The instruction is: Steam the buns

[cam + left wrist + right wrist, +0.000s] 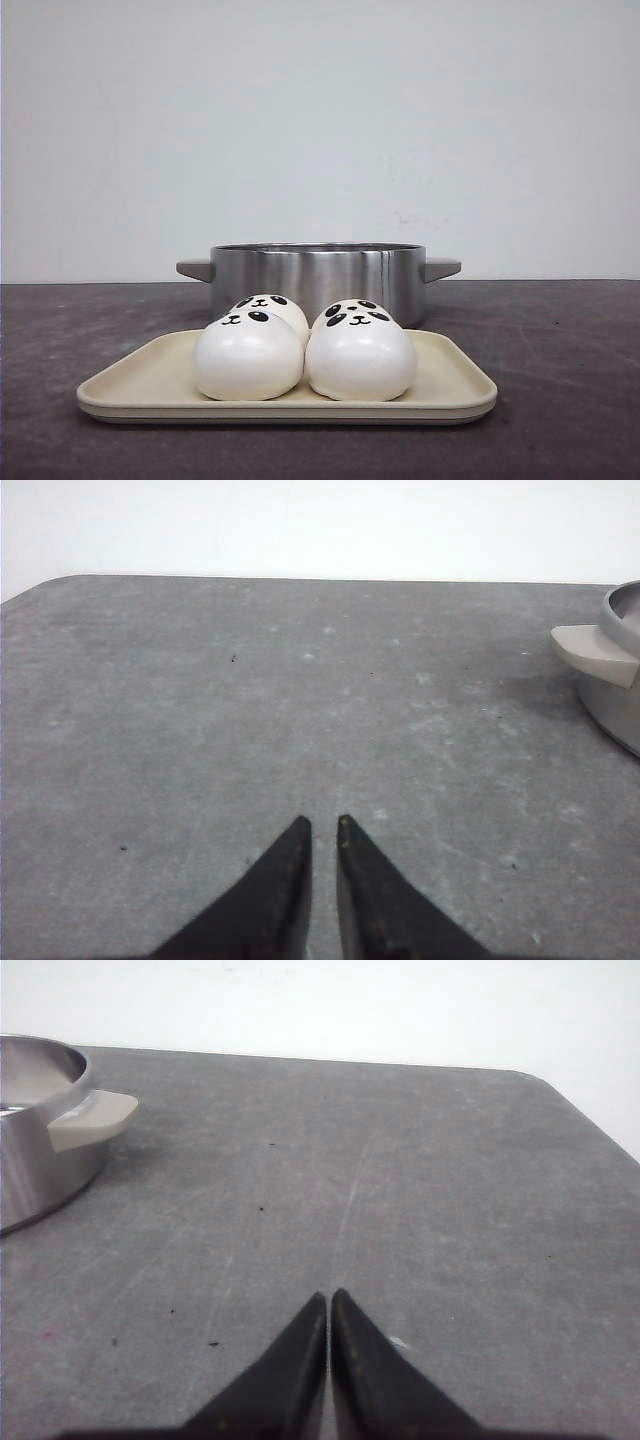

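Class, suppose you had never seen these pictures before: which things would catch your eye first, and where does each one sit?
First the panda-faced buns, glossy white, clustered on a beige tray at the front of the dark table; four faces show. Right behind the tray stands a shiny steel pot with a pale handle on each side. In the wrist views, the left gripper and right gripper are both shut over bare tabletop.

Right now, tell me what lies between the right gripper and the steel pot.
Nothing but bare grey tabletop, as the right wrist view shows. The right gripper is shut and empty; the pot stands apart at the frame's edge.
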